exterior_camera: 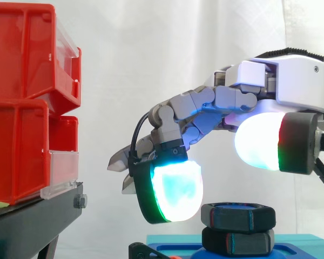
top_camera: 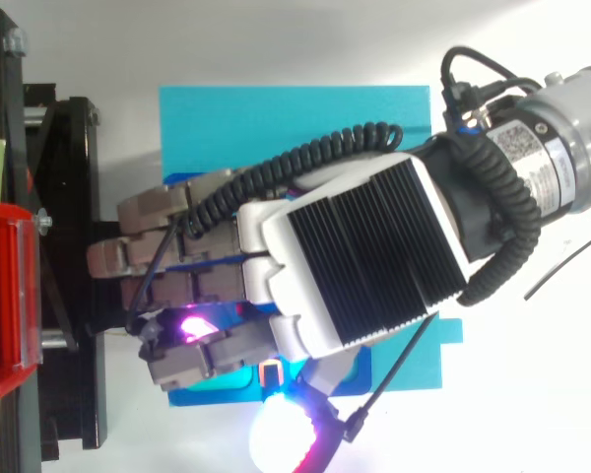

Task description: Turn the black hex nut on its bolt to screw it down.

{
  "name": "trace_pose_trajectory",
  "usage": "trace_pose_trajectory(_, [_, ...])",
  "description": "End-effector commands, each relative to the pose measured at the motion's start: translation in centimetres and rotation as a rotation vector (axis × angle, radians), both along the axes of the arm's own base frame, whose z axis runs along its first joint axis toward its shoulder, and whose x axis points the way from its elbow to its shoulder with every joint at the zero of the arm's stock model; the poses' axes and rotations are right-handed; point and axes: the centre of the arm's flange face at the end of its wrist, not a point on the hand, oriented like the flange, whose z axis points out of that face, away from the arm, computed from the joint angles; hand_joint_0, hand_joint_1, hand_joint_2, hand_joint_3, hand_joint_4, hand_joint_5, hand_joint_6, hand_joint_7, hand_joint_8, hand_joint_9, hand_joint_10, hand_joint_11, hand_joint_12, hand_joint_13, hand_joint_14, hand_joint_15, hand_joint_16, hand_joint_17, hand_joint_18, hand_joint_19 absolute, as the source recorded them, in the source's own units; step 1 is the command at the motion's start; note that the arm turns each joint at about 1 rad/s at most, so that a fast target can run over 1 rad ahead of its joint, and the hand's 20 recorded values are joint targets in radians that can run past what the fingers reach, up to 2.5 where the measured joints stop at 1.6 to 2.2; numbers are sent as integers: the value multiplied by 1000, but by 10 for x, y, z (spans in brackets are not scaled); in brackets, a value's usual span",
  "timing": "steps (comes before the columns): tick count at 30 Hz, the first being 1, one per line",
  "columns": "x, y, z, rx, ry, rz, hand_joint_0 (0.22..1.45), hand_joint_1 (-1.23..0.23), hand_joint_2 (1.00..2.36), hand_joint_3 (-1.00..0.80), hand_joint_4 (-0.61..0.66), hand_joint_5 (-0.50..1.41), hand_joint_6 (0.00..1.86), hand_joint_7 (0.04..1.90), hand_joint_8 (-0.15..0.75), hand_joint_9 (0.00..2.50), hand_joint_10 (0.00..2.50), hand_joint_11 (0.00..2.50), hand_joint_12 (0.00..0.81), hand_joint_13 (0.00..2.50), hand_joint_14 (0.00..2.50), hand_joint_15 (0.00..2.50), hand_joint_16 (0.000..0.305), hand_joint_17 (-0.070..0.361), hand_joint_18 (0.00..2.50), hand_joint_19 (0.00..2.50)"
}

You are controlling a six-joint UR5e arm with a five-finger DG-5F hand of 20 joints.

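Observation:
The black hex nut [exterior_camera: 237, 217] sits near the bottom of the side view, on top of a second black hex piece [exterior_camera: 237, 241] that rests on a blue base [exterior_camera: 294, 240]. My hand [exterior_camera: 283, 81] hovers over it, open, with relaxed, slightly bent fingers. One cyan-green glowing fingertip [exterior_camera: 175, 193] hangs just left of the nut at about its height, a small gap between them. The thumb's white glowing pad [exterior_camera: 259, 141] is well above the nut. From above, the hand [top_camera: 355, 256] lies over the blue base [top_camera: 295, 123] and hides the nut.
Red bins [exterior_camera: 21, 54] are stacked on a black stand [exterior_camera: 32, 221] at the left, close to the outstretched fingers. From above, the stand [top_camera: 69, 246] borders the blue base's left side, with a red bin [top_camera: 0, 296] beyond it.

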Motion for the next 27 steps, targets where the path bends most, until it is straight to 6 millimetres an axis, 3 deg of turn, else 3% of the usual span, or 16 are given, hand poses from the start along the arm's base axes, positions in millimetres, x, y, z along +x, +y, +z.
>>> trace_pose_trajectory(1, [-1, 9, -2, 2, 21, 9, 500, -212, 1000, -500, 169, -31, 505, 1363, 249, 742, 4, 113, 318, 532, 1, 54, 48, 109, 467, 342])
trace_pose_trajectory(8, [-5, 16, -6, -1, 63, 20, 500, -213, 1000, -500, 156, -25, 505, 1409, 249, 743, 4, 108, 320, 531, 2, 51, 49, 110, 468, 339])
trace_pose_trajectory(27, [-5, 9, -6, -1, 64, 12, 503, -218, 1000, -500, 162, -23, 505, 1420, 251, 747, 4, 115, 319, 529, 1, 55, 49, 109, 468, 340])
